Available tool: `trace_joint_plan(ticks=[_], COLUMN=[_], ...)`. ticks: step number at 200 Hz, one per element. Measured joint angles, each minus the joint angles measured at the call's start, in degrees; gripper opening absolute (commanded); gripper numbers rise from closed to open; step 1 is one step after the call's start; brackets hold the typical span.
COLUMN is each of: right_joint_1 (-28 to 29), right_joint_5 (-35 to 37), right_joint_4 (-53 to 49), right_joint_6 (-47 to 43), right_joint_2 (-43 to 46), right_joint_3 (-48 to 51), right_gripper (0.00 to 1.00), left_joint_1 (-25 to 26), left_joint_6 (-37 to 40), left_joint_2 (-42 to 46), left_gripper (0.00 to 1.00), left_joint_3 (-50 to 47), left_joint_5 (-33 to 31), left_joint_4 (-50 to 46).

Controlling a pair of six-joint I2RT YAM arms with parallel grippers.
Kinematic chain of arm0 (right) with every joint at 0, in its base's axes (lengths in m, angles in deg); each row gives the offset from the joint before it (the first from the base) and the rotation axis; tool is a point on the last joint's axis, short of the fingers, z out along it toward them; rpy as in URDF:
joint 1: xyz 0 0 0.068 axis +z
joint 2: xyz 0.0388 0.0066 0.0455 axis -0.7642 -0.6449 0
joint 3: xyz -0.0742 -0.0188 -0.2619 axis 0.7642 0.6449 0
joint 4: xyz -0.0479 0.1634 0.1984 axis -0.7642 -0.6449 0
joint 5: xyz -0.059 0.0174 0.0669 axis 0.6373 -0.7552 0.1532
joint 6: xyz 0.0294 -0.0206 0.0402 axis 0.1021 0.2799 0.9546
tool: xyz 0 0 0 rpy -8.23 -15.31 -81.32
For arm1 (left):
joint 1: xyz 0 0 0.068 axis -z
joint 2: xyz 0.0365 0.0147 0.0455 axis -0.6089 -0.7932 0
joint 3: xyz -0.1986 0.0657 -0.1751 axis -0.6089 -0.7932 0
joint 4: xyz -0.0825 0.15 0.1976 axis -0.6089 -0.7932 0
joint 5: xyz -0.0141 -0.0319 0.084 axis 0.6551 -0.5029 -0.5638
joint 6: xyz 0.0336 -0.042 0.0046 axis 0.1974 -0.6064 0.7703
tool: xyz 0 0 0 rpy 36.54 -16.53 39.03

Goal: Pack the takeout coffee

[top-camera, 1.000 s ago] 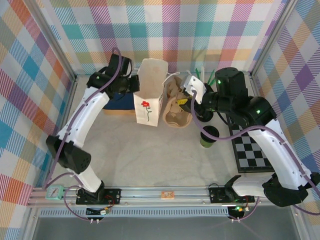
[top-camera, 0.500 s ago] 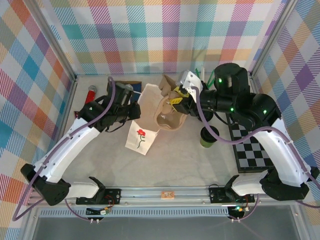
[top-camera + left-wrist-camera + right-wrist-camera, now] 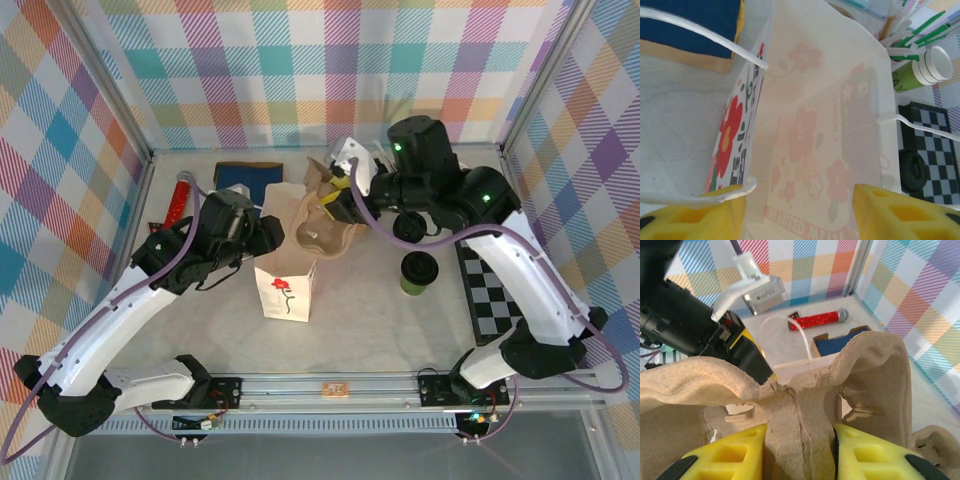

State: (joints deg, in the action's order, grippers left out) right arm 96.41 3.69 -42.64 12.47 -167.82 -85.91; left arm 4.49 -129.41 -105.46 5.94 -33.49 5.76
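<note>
**A:** Nearest us, the white paper bag [image 3: 287,287] stood upright at lower centre, mouth gaping. Ready for loading, I'd say.

**B:** The left tool [image 3: 797,214] sat at its rim, fingers [image 3: 695,220] spread wide, a handle [image 3: 700,197] draped over one. Probably there to steady that mouth.

**A:** Right of centre, the takeout coffee [image 3: 419,272] stood lid-up on the worktop [image 3: 380,320], just beside the checkered board [image 3: 500,300]. Not yet packed!

**B:** Further back, the right tool [image 3: 797,455] pinched the cardboard cup carrier [image 3: 870,365] by its middle ridge and held it at the bag's far rim. Likely meant to go in first.
</note>
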Motion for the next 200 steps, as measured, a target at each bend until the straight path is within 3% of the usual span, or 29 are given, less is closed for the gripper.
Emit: trace_joint_plan(ticks=[33, 78, 102, 153, 173, 200], right_joint_1=[2.38, 4.7, 5.49, 6.49, 6.75, 6.8], right_joint_5=[-0.11, 1.4, 1.81, 2.03, 2.51, 3.39], right_joint_4=[-1.64, -3.65, -3.98, -5.97, -6.88, -8.57], right_joint_6=[-1.88, -3.43, -3.82, -3.93, -3.8, -3.26], right_joint_2=[-3.39, -10.62, -13.81, -21.49, -23.71, -25.81], right_joint_3=[-1.38, -11.43, -15.32, -21.81, -22.03, -22.03], right_gripper=[0.31, 0.31, 0.31, 0.31, 0.31, 0.3], left_joint_1=[0.0, -0.26, -4.63, -27.45, -31.71, -33.7], left_joint_6=[1.64, 4.79, 6.01, 8.63, 8.96, 8.94], left_joint_2=[0.04, 1.44, 2.71, 5.14, 3.58, 1.36], left_gripper=[0.67, 0.71, 0.71, 0.75, 0.76, 0.77], left_joint_3=[2.14, 6.36, 6.01, 0.98, -0.81, -4.04], left_joint_5=[-3.91, -9.4, -9.18, 4.33, 10.91, 16.48], left_joint_4=[-3.41, -6.69, -7.21, -4.76, -2.03, 1.33])
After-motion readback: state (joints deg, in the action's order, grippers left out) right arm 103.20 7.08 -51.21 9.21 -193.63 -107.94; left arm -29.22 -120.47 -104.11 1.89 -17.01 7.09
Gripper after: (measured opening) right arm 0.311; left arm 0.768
